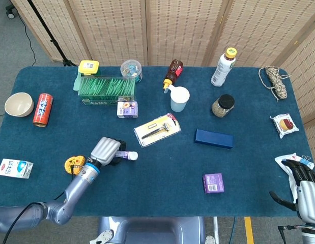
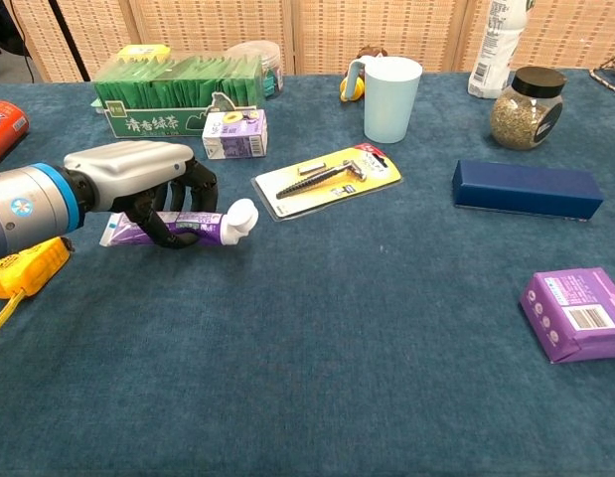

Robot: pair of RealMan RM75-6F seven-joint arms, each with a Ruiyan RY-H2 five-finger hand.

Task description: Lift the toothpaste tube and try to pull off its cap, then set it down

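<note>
a blue cloth-covered table [image 1: 162, 188] is standing in front of woven screens. the left hand [image 2: 138, 179] is curling its fingers [image 2: 163, 231] around the purple toothpaste tube [image 2: 178, 228], which is just off the table beside the yellow razor pack [image 2: 327, 179], white cap [image 2: 242, 216] pointing right. the right hand [image 1: 302, 180] is sitting at the table's right edge, fingers slightly apart, holding nothing.

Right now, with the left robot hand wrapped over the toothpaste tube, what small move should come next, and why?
Probably raise the left robot hand straight up a little. Its fingers curl around the toothpaste tube, which seems barely clear of the table. The white cap sticks out free, and the right robot hand waits far off at the table's edge.
</note>
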